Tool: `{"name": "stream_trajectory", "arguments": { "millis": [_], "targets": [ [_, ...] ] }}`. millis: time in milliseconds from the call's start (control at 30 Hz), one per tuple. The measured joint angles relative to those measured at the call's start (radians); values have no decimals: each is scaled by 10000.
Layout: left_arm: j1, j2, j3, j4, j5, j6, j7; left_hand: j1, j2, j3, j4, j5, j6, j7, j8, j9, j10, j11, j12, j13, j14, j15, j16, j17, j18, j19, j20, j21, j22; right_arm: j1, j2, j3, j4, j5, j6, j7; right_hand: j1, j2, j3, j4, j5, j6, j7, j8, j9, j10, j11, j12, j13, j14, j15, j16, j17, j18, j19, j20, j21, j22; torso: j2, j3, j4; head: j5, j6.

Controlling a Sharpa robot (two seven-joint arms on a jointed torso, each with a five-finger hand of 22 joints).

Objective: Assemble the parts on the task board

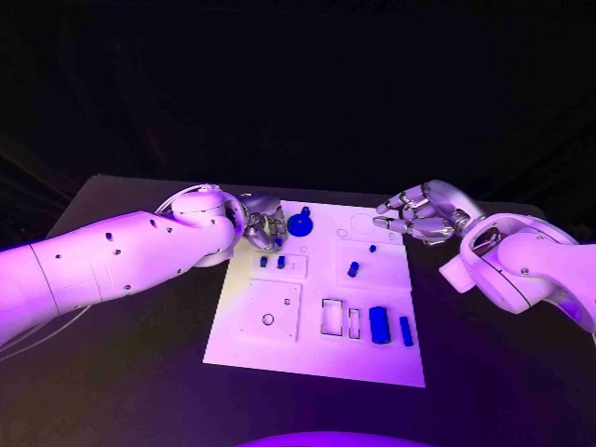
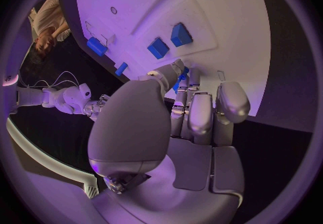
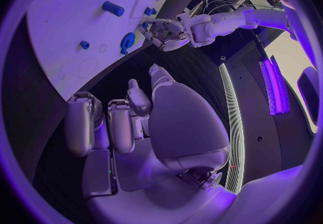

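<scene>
Left hand (image 1: 259, 226) is held over the board's (image 1: 245, 335) far left edge, its fingers curled down beside a round blue part (image 1: 300, 223) that sits just to its right at the far end of the board. Whether the fingers touch that part cannot be told from the head view. In the left wrist view the hand (image 2: 195, 113) is seen with fingers drawn close together over the board's edge (image 2: 222, 25), and a sliver of blue shows just past the fingertips; whether anything is pinched there cannot be told.

Right hand (image 1: 425, 213) is held at the board's far right corner, fingers curled inward with nothing seen between them. In the right wrist view its fingers (image 3: 107, 124) are bent in over the dark table (image 3: 134, 73), apart from the board (image 3: 61, 30), and no part is held.

On the board, two small blue parts (image 1: 271, 263) stand side by side close below the left hand. A small blue peg (image 1: 353, 269) lies near the middle, with a tiny blue piece (image 1: 372, 249) just beyond it, nearer the right hand. Toward the near right, a blue block (image 1: 379, 324) and a thin blue bar (image 1: 406, 330) lie side by side, well apart from both hands. Empty rectangular slots (image 1: 331, 317) are seen just left of the block.
</scene>
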Motion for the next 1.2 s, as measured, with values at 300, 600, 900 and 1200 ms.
{"name": "stream_trajectory", "arguments": {
  "millis": [300, 600, 900, 1200],
  "targets": [
    [-1, -122, 0, 11, 7, 1, -60, -106, -106, -15, 15, 0, -511, -39, -217, -172, -499, 140, -156, -42, 2, 72, 0, 1, 0, -36, 36, -36, -43, 0, -5, 2, -36, 2, -1, 1, 0, 0, -28, -27, 0, 0, 0, 0, -10, -32, -32, -65, -108, 0, 0, -60, -1, -1, -74, -1, -160, -1, -2, -1, -1, -2, 12],
    [1, -354, 4, 97, 10, -21, -96, -106, -106, -24, 23, 0, -609, -72, -217, -246, -718, 217, -179, -64, 2, 141, 70, 2, -1, -72, 72, -96, -74, 0, -6, 2, -89, 2, 2, 1, 0, 0, -28, -27, 0, -63, -49, 43, -44, -1058, 10, -1385, -1414, 0, 0, -379, -1, 159, -298, -1, -543, -2, -10, -1, 6, -8, 35],
    [47, -1011, 61, 250, 166, -348, -68, 54, 54, 144, -61, 0, -240, 100, 5, -222, -516, 108, -11, -32, 2, 141, 224, 115, 0, -72, 72, -96, -68, -1, 91, 2, -554, -479, 217, -87, 1094, 157, 810, -465, -300, 270, -25, 185, -88, -2855, 6, -6021, -5416, 25, -25, -1341, -905, 318, -717, -72, -1472, -3, -20, 0, -7, -23, 106],
    [101, -1894, 127, 711, 3108, -1666, 632, 0, 107, 166, -28, 0, 238, 128, 216, -146, 187, -4, 406, 141, -214, 42, -172, -665, 214, -907, 44, -1251, -1685, -111, 402, -2, -869, -3759, 844, -629, 1245, -366, 1821, -532, -851, 856, -140, -50, -280, -2116, 59, -9002, -8072, 24, -24, -1356, -824, 318, -496, -2, -1202, -4, -2, -12, -30, -395, 184]
  ]
}}
